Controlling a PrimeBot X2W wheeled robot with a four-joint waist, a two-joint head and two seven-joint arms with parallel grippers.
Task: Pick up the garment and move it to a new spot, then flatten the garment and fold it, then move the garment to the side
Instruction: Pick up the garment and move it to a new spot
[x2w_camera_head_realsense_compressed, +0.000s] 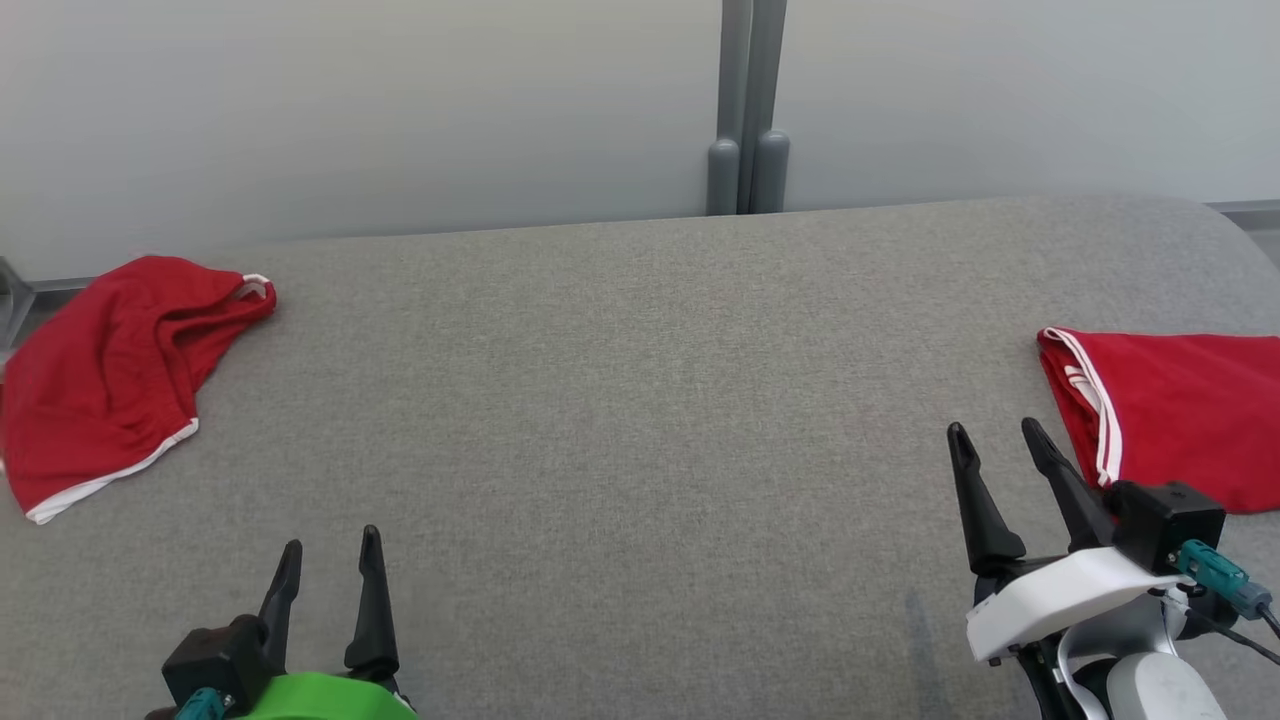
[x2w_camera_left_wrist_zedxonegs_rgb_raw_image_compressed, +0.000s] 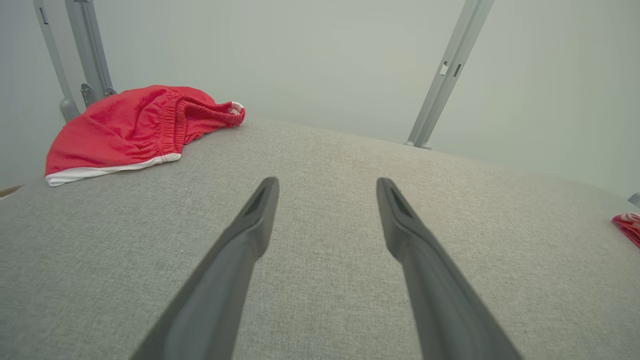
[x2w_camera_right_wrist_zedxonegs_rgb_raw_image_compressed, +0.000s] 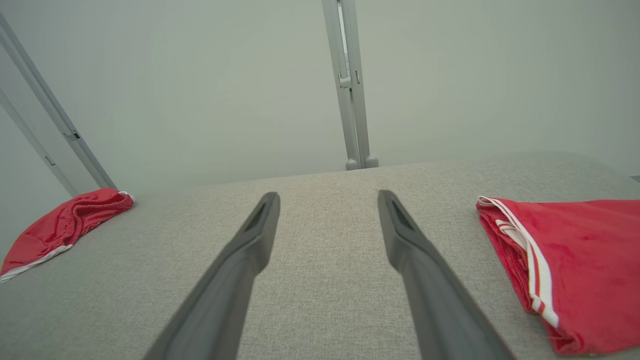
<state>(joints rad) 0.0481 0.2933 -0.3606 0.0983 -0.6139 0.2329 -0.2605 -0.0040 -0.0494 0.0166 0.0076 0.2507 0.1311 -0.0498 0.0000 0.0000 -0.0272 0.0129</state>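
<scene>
A grey, cloth-covered surface (x2w_camera_head_realsense_compressed: 620, 400) stretches across the head view, with a pale wall (x2w_camera_head_realsense_compressed: 400, 100) behind it and a grey post (x2w_camera_head_realsense_compressed: 748, 100) standing at its far edge.

Two red garments lie on the surface, well apart. The crumpled garment (x2w_camera_head_realsense_compressed: 100, 380) sits at the far left, bunched into a mound, with a white hem along its near side and a gathered waistband turned toward the middle. In the left wrist view it lies (x2w_camera_left_wrist_zedxonegs_rgb_raw_image_compressed: 130, 127) up and to the left of the fingers. The folded garment (x2w_camera_head_realsense_compressed: 1180, 420) rests flat at the right edge, with white stripes running down its left border. Part of it runs out of the head view.

The left hand (x2w_camera_head_realsense_compressed: 332, 538) hovers low at the near left with its fingers (x2w_camera_left_wrist_zedxonegs_rgb_raw_image_compressed: 240, 250) spread apart and nothing between them, over bare cloth. It is well apart from the crumpled garment.

The right hand (x2w_camera_head_realsense_compressed: 994, 426) is at the near right, also spread wide and empty. It is just beside the folded garment's striped edge, not touching it. In the right wrist view that garment lies (x2w_camera_right_wrist_zedxonegs_rgb_raw_image_compressed: 585, 260) to the right of the fingers.

The middle of the surface, between the two garments, is bare grey weave.
</scene>
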